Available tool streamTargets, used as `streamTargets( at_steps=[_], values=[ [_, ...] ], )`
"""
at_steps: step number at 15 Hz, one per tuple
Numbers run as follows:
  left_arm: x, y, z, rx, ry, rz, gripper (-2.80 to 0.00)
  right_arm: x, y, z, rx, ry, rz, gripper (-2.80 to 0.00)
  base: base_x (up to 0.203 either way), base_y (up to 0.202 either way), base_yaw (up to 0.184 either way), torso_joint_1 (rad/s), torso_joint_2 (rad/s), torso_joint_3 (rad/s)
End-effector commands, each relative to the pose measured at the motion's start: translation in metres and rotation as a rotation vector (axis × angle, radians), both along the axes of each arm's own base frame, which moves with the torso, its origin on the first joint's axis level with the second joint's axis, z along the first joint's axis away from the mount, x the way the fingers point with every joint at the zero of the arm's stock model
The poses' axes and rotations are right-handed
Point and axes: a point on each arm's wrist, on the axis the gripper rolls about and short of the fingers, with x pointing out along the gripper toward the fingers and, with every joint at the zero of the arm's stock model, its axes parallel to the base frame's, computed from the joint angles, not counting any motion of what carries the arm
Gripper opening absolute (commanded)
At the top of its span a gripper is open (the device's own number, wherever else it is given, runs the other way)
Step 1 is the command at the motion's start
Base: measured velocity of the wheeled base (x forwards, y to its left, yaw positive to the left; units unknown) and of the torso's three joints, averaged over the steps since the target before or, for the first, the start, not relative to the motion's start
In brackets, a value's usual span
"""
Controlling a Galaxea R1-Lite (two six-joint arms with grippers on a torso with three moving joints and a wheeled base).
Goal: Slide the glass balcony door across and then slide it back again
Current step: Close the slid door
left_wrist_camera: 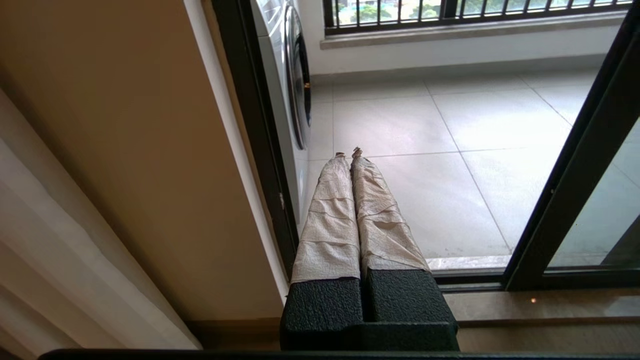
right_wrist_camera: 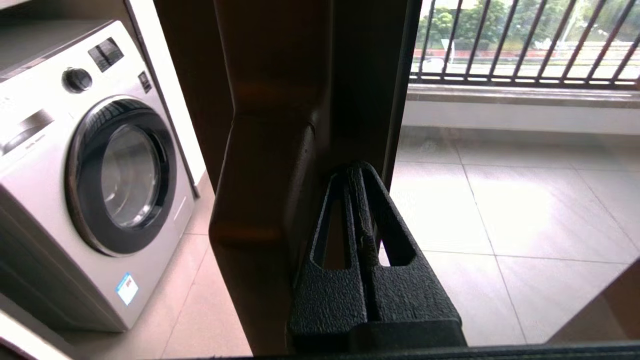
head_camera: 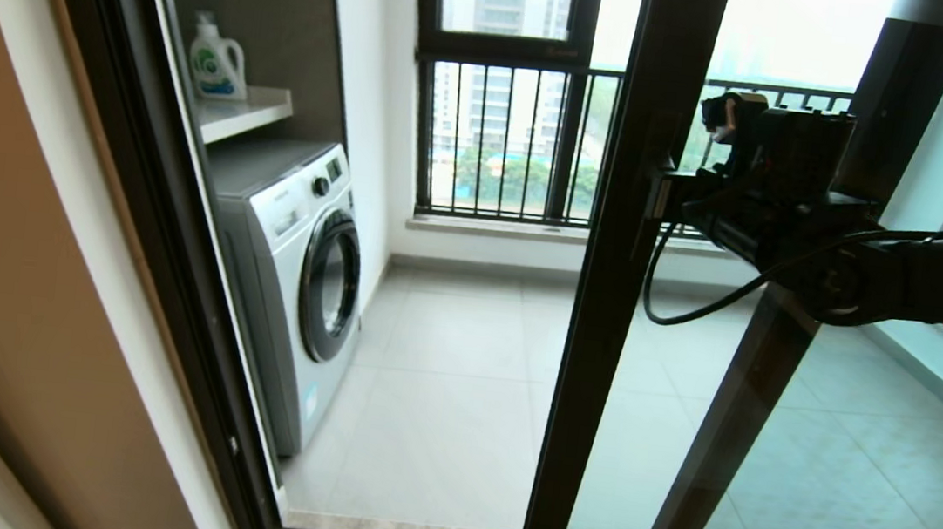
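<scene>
Glass balcony door point(head_camera: 606, 314) upright touches the closed right claw point(right_wrist_camera: 352, 172).

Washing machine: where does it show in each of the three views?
Head view: washing machine, left of centre, behind the open doorway.
Left wrist view: only its front edge and door, up top.
Right wrist view: large, at left.
Shared landmark: the barred window.

Glass balcony door point(head_camera: 606, 314): right of the open gap, its upright in the middle.
Right gripper point(head_camera: 663, 193): at the upright, fingers point(right_wrist_camera: 357, 200) pressed together against its right side.
Left gripper point(left_wrist_camera: 348, 152): low, before the door sill, fingers together.
Washing machine point(head_camera: 294, 281): left, behind the doorway.
Shelf point(head_camera: 242, 113): above the washing machine.
Bottle point(head_camera: 217, 62): on the shelf.
Railing window point(head_camera: 506, 141): at the back, behind the floor point(head_camera: 439, 401).
</scene>
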Motion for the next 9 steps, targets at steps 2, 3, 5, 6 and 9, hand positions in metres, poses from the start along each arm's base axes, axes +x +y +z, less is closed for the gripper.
streamTargets(
  at_steps=[2,3,5,6,9],
  values=[
    [0.000,0.000,0.000,0.000,0.001,0.000,-2.80,0.000,0.029,-0.008,-0.003,0.008,0.054,-2.80,0.000,0.000,0.000,0.000,0.00,0.000],
    [0.000,0.000,0.000,0.000,0.001,0.000,-2.80,0.001,0.036,-0.010,-0.002,0.007,0.062,-2.80,0.000,0.000,0.000,0.000,0.00,0.000],
    [0.000,0.000,0.000,0.001,0.001,0.000,-2.80,0.003,0.055,-0.013,0.001,-0.001,0.062,-2.80,0.000,0.000,0.000,0.000,0.00,0.000],
    [0.000,0.000,0.000,0.000,0.001,0.000,-2.80,0.004,0.064,-0.014,0.003,-0.006,0.071,-2.80,0.000,0.000,0.000,0.000,0.00,0.000],
    [0.000,0.000,0.000,0.000,0.001,0.000,-2.80,0.001,0.092,-0.014,0.009,-0.021,0.124,-2.80,0.000,0.000,0.000,0.000,0.00,0.000]
  ],
)
